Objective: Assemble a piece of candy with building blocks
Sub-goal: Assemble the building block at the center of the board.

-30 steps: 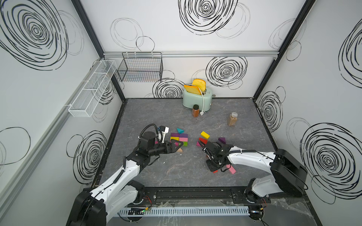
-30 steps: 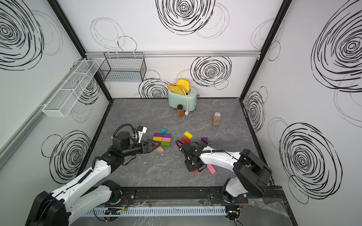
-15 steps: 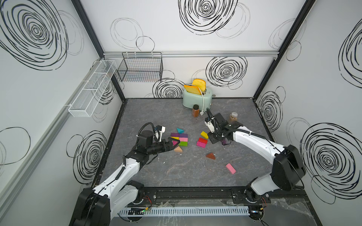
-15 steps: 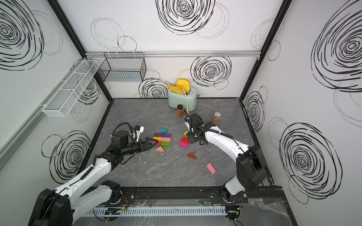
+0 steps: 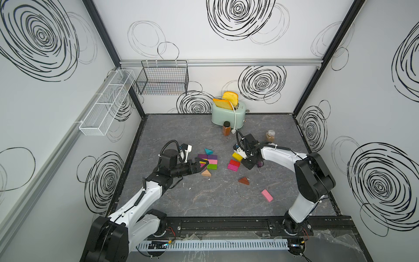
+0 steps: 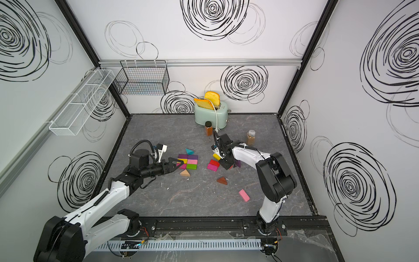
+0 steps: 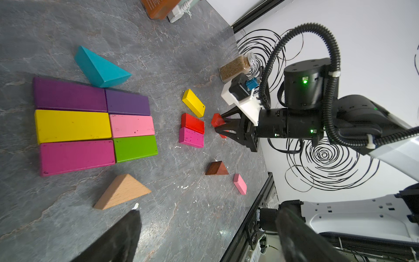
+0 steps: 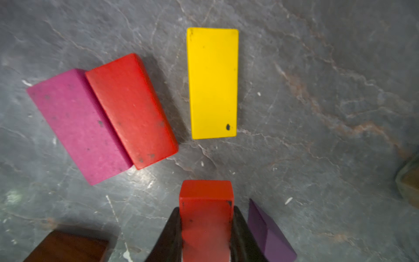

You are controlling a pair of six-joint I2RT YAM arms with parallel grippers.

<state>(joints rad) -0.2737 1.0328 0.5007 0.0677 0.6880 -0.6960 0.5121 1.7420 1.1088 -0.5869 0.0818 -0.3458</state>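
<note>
Right end effector (image 8: 205, 211) is clamped tight on a small red block (image 8: 205, 192). A yellow brick (image 8: 213, 82) lies flat on the table (image 8: 317, 68) straight ahead of it, and a purple wedge (image 8: 267, 236) sits just beside one finger. Left end effector (image 5: 204, 163) hangs wide open at the edge of the six-brick slab (image 5: 212, 161), with a teal wedge (image 5: 208, 151) and a tan wedge (image 5: 206, 173) off to either side.

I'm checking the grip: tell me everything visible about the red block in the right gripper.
The red painted block, seemingly wood, sits clamped between black fingers of the right gripper, one on each side. Its paint shows dark chips. Its free end faces the yellow flat brick without touching; a purple wedge lies alongside.
</note>
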